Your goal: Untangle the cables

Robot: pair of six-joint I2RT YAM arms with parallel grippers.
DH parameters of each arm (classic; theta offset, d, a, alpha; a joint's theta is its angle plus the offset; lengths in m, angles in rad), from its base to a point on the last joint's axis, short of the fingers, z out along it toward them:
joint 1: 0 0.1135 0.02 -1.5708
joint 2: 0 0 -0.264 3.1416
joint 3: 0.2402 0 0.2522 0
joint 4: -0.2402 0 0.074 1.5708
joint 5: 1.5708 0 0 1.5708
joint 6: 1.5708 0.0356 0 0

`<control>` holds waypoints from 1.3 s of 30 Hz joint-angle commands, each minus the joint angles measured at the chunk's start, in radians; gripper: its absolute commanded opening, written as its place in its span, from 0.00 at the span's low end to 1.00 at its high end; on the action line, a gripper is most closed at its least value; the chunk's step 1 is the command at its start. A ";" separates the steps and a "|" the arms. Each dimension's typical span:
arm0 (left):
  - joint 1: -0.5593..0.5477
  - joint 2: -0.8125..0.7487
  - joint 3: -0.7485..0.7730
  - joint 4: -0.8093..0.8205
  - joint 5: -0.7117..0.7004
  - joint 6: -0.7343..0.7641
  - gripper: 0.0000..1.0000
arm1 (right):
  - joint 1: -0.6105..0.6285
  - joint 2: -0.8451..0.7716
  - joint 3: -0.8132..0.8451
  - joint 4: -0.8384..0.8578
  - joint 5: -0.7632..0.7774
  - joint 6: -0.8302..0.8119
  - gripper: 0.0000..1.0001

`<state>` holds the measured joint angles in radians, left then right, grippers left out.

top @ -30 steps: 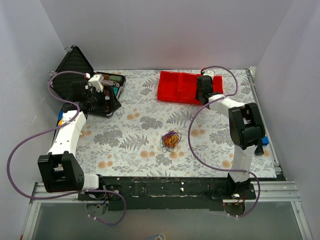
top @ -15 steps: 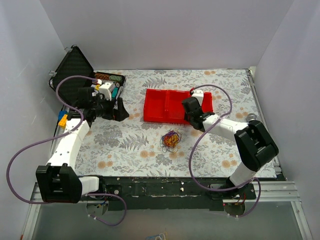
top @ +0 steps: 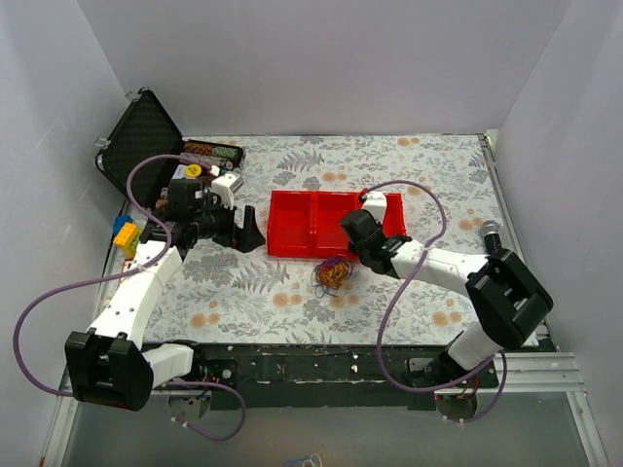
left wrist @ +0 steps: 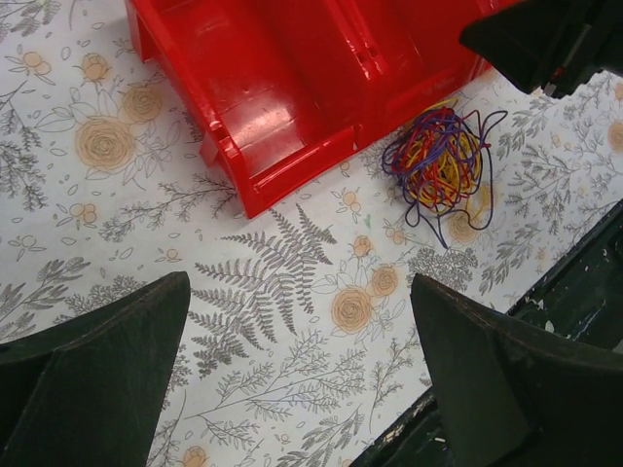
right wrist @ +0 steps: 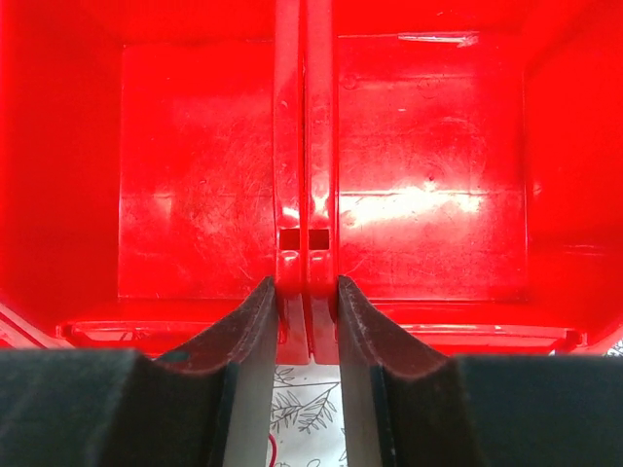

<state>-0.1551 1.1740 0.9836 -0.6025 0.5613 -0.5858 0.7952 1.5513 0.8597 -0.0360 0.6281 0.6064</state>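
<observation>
The cables [top: 334, 272] are a small wiry bunch of yellow-orange, red and purple strands lying on the floral table cover, just in front of the red three-compartment tray [top: 292, 222]. In the left wrist view the cables [left wrist: 440, 165] lie beside the tray's near side. My right gripper [top: 356, 235] is shut on the tray's right-hand divider at its near rim; the right wrist view shows the gripper [right wrist: 306, 287] with both fingers pressed against the divider of the tray [right wrist: 204, 175]. My left gripper [top: 251, 236] is open and empty above the cover [left wrist: 300, 287], left of the tray.
An open black case [top: 141, 131] with small items stands at the back left. Yellow and blue blocks [top: 125, 234] lie at the left edge. The table's black front rail [top: 341, 355] runs just in front of the cables. White walls enclose the table.
My right gripper has dragged the red tray from the back toward the front and left, up to the cables. My left gripper has moved right and forward, away from the black case.
</observation>
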 commanded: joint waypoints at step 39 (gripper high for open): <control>-0.293 -0.004 -0.169 0.113 0.038 0.032 0.98 | 0.203 -0.339 -0.436 0.254 -0.597 0.050 0.35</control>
<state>-0.4324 1.2037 0.8375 -0.5022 0.5652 -0.5652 0.9524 1.3045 0.4808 0.2615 0.0418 0.6487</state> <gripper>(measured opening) 0.981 0.357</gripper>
